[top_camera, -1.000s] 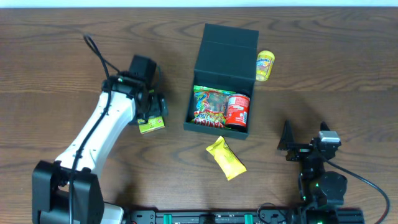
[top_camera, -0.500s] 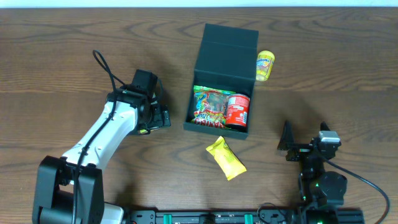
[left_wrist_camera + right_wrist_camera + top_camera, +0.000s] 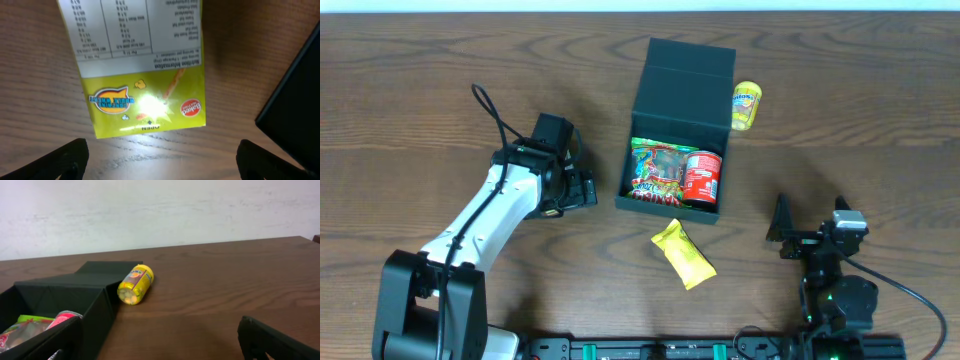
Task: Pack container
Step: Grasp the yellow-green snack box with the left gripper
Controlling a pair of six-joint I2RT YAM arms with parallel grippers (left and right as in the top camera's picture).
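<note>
The container, a dark square box with its flap lid folded back, stands open at the table's middle. It holds a candy bag and a red can. My left gripper is open just left of the container, low over a small green-yellow carton. The carton lies flat on the wood beyond the fingertips. In the overhead view the carton is almost hidden under the gripper. My right gripper is open and empty at the front right. It faces the back of the table, right of the container.
A yellow jar lies on its side right of the lid, also in the right wrist view. A yellow snack packet lies in front of the container. The container's wall is close on the left gripper's right.
My left gripper has moved right and forward over the carton, which now is covered in the overhead view. The right arm has not moved.
</note>
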